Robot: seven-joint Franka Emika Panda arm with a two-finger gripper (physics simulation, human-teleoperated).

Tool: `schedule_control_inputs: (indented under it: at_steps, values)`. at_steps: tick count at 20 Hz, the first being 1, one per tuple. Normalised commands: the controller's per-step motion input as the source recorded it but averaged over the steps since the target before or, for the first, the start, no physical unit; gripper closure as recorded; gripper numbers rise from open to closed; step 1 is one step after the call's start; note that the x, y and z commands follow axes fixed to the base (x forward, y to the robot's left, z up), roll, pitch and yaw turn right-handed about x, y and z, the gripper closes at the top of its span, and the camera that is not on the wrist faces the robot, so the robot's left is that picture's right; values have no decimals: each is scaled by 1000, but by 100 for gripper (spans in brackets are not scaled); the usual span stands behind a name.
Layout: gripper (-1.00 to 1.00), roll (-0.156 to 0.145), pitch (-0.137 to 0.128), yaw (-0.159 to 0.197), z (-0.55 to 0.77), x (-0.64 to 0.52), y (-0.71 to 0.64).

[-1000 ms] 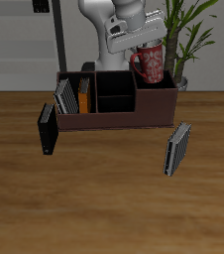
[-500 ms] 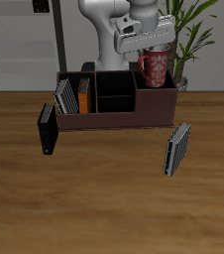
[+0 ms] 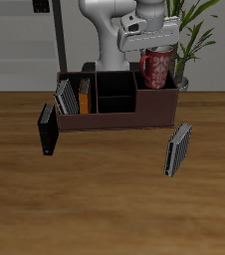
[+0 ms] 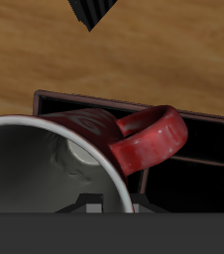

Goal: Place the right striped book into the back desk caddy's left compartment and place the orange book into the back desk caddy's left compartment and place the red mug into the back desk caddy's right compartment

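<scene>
My gripper [image 3: 151, 50] is shut on the rim of the red mug [image 3: 154, 68], holding it upright just above the back desk caddy [image 3: 114, 122], over its right compartment [image 3: 156, 100]. In the wrist view the mug's grey inside [image 4: 45, 164] and red handle [image 4: 152, 137] hang over the caddy's dark partitions [image 4: 198, 159]. The right striped book [image 3: 65, 97] and the orange book [image 3: 84, 97] stand inside the left compartment [image 3: 73, 108].
A black book [image 3: 48, 130] stands near the caddy's end by the left compartment. Another striped book [image 3: 178, 149] stands on the table [image 3: 105, 199] in front of the caddy, also visible in the wrist view [image 4: 92, 10]. A potted plant [image 3: 192, 40] rises behind the caddy near the mug.
The mug has turned from a tilt to upright and shifted slightly along the caddy, further over the right compartment and a little lower. The books have not moved.
</scene>
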Motion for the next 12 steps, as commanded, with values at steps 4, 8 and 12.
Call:
schedule_control_inputs:
  at_steps: [4,8,12]
  values:
    - [100,4,28,7,-165,-114,-78]
    - [100,23,10,29,-105,-150,47]
    - [100,32,26,91,-223,-197,77]
